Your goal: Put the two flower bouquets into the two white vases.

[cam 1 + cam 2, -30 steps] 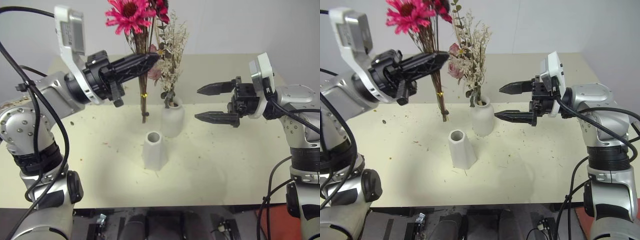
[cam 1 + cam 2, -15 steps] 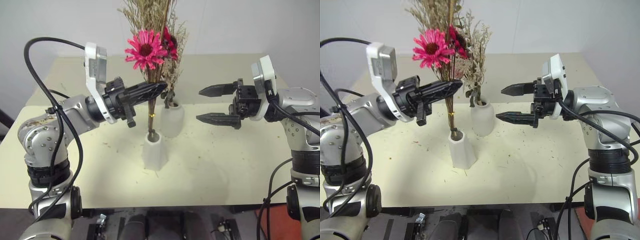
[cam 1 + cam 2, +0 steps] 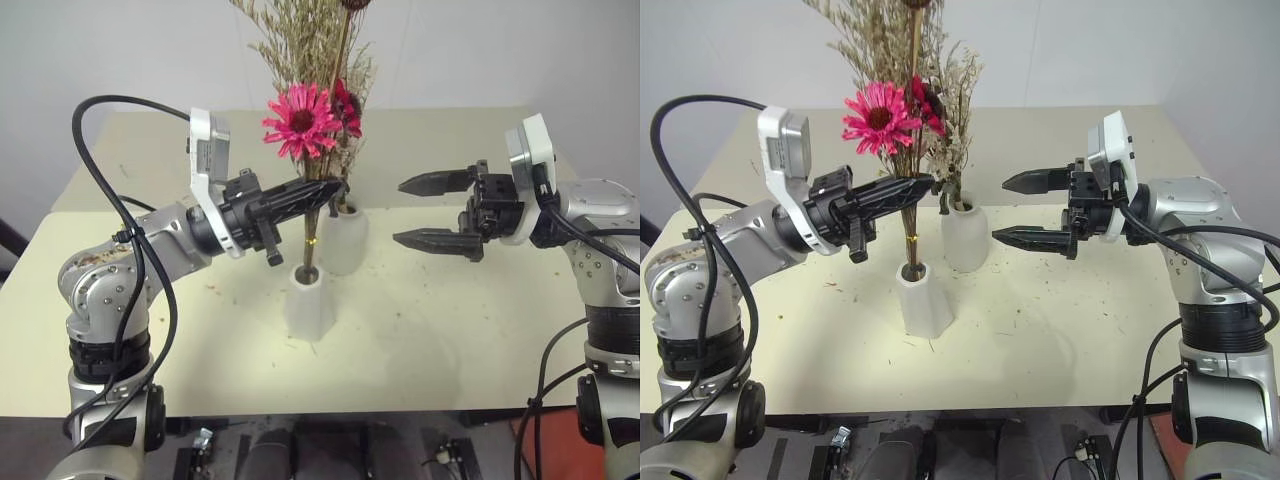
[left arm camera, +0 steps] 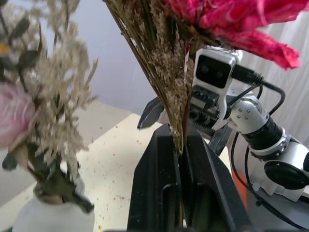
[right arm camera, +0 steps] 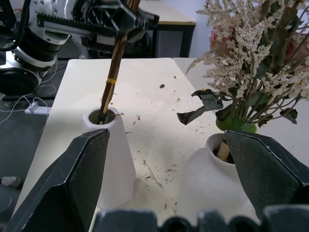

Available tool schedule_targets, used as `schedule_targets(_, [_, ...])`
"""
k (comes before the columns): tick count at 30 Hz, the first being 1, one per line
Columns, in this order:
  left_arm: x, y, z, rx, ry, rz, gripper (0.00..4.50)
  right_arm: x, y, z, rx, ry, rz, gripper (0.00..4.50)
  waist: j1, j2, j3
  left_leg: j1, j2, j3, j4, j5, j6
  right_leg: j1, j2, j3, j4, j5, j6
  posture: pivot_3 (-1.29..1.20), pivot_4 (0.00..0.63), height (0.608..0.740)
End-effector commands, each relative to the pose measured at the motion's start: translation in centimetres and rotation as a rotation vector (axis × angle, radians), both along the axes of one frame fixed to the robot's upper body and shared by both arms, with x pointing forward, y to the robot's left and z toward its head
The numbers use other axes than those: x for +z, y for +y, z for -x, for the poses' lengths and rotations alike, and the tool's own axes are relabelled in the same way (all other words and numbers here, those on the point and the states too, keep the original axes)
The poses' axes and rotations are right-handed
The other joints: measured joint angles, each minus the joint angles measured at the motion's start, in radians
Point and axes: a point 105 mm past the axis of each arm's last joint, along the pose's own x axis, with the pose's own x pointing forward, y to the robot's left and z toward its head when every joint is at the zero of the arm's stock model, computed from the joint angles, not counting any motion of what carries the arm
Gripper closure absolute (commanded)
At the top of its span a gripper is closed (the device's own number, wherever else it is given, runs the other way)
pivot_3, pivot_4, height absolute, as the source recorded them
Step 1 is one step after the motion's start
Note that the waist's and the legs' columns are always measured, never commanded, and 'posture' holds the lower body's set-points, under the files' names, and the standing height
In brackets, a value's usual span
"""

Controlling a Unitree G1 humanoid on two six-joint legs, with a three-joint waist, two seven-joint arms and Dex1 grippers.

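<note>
Tan wispy bouquet with a magenta flower (image 3: 302,118) stands with its stems in the tapering white cone vase (image 3: 306,301).

The left gripper (image 3: 335,188) has its black fingers (image 4: 159,193) clamped on the tan stems above the cone vase's mouth. The right gripper (image 3: 418,211) hangs level with fingers (image 5: 79,169) spread wide, holding nothing, just beside the rounded white bottle vase (image 3: 345,240), which holds the faded pink rose bouquet with green leaves (image 5: 256,72). Both vases stand close together on the cream counter (image 3: 450,320), which is strewn with dried bits. No writing or brand is legible anywhere.
</note>
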Motion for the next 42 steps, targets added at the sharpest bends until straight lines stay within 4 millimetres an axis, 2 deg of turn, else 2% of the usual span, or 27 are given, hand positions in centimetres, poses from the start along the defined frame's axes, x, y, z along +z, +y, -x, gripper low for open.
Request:
schedule_targets(1, [0.4, -0.3, 0.8, -0.009, -0.042, 0.009, 4.46, 1.4, -0.3, 0.7, 0.001, -0.052, -0.018, 0.0, 0.001, 0.0, 0.0, 0.0, 0.0, 0.0, 0.0, 0.0, 0.0, 0.0, 0.0, 0.0, 0.0, 0.0, 0.0, 0.0, 0.15, 0.74])
schedule_targets(22, [-3.0, 0.6, 0.4, 0.06, 0.04, -0.06, 4.46, 1.3, -0.1, 0.6, -0.004, -0.051, -0.023, 0.0, 0.0, 0.0, 0.0, 0.0, 0.0, 0.0, 0.0, 0.0, 0.001, 0.001, 0.001, 0.001, -0.005, 0.0, 0.0, 0.0, 0.15, 0.74])
schedule_targets(25, [-3.2, 0.6, 0.6, 0.055, 0.037, -0.073, 3.69, 1.3, -0.1, 0.5, -0.005, -0.052, -0.024, 0.0, 0.0, 0.0, 0.0, 0.0, 0.0, 0.0, 0.0, 0.0, 0.001, 0.001, 0.001, 0.001, -0.005, 0.0, 0.0, 0.0, 0.15, 0.74])
schedule_targets(32, [-3.0, 0.9, 1.1, 0.047, 0.024, -0.087, 1.56, 1.3, 0.0, 0.4, -0.007, -0.052, -0.025, 0.0, 0.0, 0.0, 0.0, 0.0, 0.001, 0.0, 0.0, 0.0, 0.001, 0.001, 0.001, 0.001, -0.005, 0.0, 0.0, 0.0, 0.15, 0.74])
schedule_targets(35, [-3.2, 1.9, 1.5, 0.072, 0.029, -0.097, 0.5, 1.3, -0.1, 0.4, -0.011, -0.052, -0.024, 0.0, -0.001, 0.0, 0.0, 0.0, 0.001, 0.0, -0.001, 0.0, 0.001, 0.001, 0.001, 0.001, -0.005, 0.0, 0.0, 0.0, 0.15, 0.74])
schedule_targets(37, [-3.2, 2.6, 1.9, 0.081, 0.038, -0.098, 0.02, 1.3, -0.2, 0.4, -0.015, -0.051, -0.022, 0.0, -0.002, 0.0, 0.0, 0.0, 0.001, 0.001, -0.001, -0.001, 0.001, 0.001, 0.001, 0.002, -0.005, 0.0, 0.0, 0.0, 0.15, 0.74])
schedule_targets(42, [-4.3, 5.6, 3.1, 0.169, 0.08, -0.164, 0.02, 1.1, -0.3, 0.5, -0.018, -0.042, -0.017, 0.0, -0.003, 0.0, 0.0, 0.001, 0.002, 0.001, -0.001, -0.001, 0.001, 0.001, 0.001, 0.002, -0.005, 0.0, 0.0, 0.0, 0.15, 0.74])
